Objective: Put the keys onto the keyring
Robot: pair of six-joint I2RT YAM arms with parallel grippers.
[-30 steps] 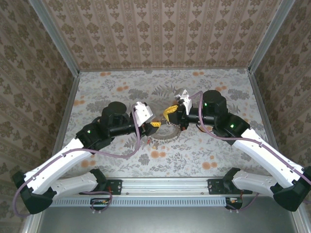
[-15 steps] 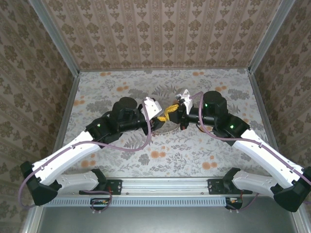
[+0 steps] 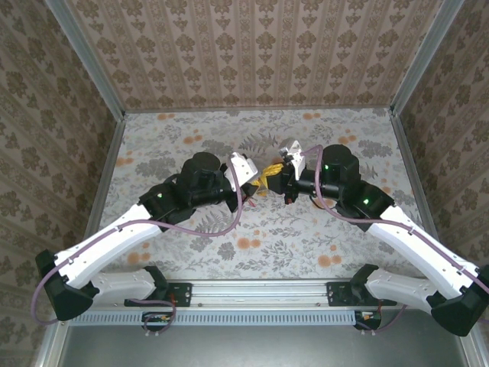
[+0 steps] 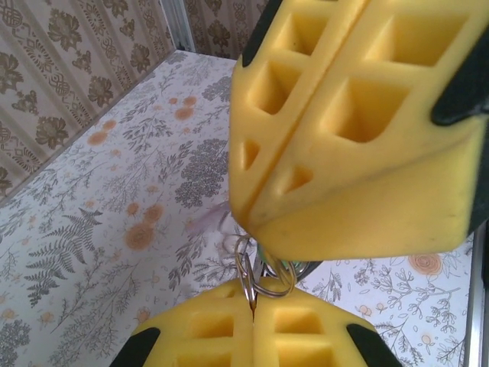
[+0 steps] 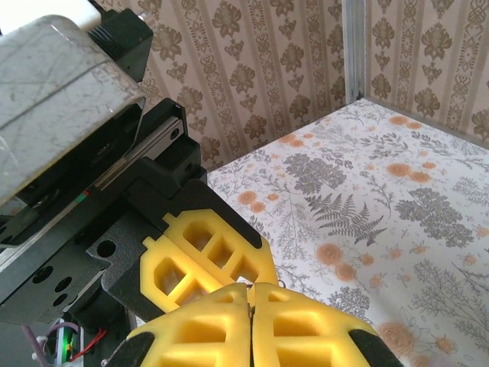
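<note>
Meeting mid-table (image 3: 153, 153), your two grippers sit tip to tip.

Left gripper (image 4: 252, 317): yellow pads pressed flat together. A thin wire ring (image 4: 256, 279) runs straight into their seam, so it is pinched there.

Keys (image 4: 284, 267): bunched at that ring, in the narrow gap between the two sets of pads. You can see a blurred pale pink tag (image 4: 205, 220) just left of the ring. A green sliver sits at its right, tucked under the other gripper's tip.

Right gripper (image 5: 250, 302): pads also shut tight, seam closed along its length. You cannot tell whether it clamps anything; the ring's top passes out of sight beneath its tip.
</note>
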